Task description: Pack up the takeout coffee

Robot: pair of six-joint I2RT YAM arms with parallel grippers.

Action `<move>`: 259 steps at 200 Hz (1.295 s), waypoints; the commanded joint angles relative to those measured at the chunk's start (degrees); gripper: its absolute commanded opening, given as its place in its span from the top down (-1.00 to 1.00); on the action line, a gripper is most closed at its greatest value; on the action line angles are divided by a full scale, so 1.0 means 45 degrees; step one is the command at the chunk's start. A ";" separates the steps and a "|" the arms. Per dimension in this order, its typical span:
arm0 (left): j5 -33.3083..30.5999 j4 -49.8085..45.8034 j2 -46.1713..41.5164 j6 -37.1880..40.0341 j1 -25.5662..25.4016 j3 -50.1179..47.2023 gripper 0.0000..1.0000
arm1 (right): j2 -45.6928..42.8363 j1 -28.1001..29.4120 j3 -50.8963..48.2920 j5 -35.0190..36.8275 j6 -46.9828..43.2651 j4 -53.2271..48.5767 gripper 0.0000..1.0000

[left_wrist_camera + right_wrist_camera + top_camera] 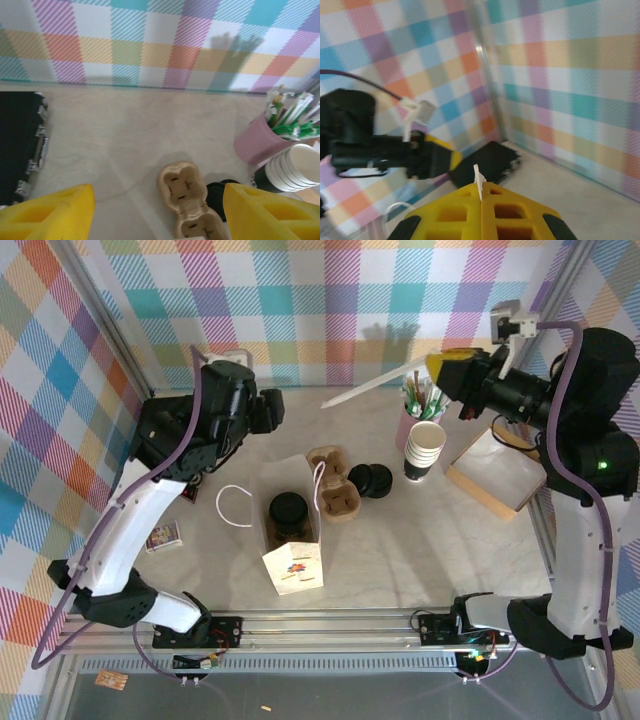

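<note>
At table centre, the whitish paper cup with round black plastic lid stands inside the open white paper carrier bag, so the main packing step appears done. Right gripper: yellow fingers pressed together, pinching a long white paper-wrapped straw beside the pink straw holder; the straw is not yet bagged. Left gripper: fingers spread, empty, in the air behind and left of the moulded cardboard cup tray.
</note>
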 commanded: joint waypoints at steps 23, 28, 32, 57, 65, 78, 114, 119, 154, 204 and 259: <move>-0.1864 -0.1262 -0.1188 -0.0640 0.0137 -0.0995 -0.36 | 0.1281 0.2107 0.0826 -0.2104 -0.0333 -0.0653 1.00; -0.1969 -0.1342 -0.1332 -0.0681 0.0141 -0.1145 -0.37 | 0.1502 0.2396 0.1110 -0.2087 -0.0614 -0.1098 1.00; -0.2053 -0.1411 -0.1424 -0.0759 0.0137 -0.1252 -0.37 | 0.1682 0.2650 0.1337 -0.2031 -0.0848 -0.1483 1.00; -0.2174 -0.1569 -0.1938 -0.0934 0.0156 -0.1832 -0.36 | 0.2638 0.4109 0.2581 -0.1112 -0.2435 -0.3851 1.00; -0.2169 -0.1568 -0.2053 -0.0930 0.0160 -0.1978 -0.35 | 0.2835 0.4480 0.2748 -0.0742 -0.2861 -0.4362 1.00; -0.2198 -0.1586 -0.2192 -0.0940 0.0162 -0.2121 -0.36 | 0.3104 0.5121 0.2879 0.0103 -0.3594 -0.5016 1.00; -0.2498 -0.1560 -0.2530 -0.0671 0.0161 -0.2486 -0.35 | 0.4315 0.6720 0.3959 0.1970 -0.5070 -0.6755 1.00; -0.2571 -0.1526 -0.2590 -0.0604 0.0175 -0.2612 -0.35 | 0.4463 0.6896 0.4049 0.2205 -0.5204 -0.6896 1.00; -0.2494 -0.1148 -0.2877 -0.0499 0.0169 -0.3225 -0.35 | 0.5204 0.8096 0.3815 0.3576 -0.5894 -0.7382 1.00; -0.2178 -0.0846 -0.3226 -0.0510 0.0159 -0.3913 -0.35 | 0.6658 0.9668 0.3727 0.4352 -0.6289 -0.8024 1.00; -0.2480 -0.0714 -0.3939 -0.0386 0.0177 -0.4682 -0.36 | 0.7679 1.0530 0.3511 0.4843 -0.6298 -0.8308 1.00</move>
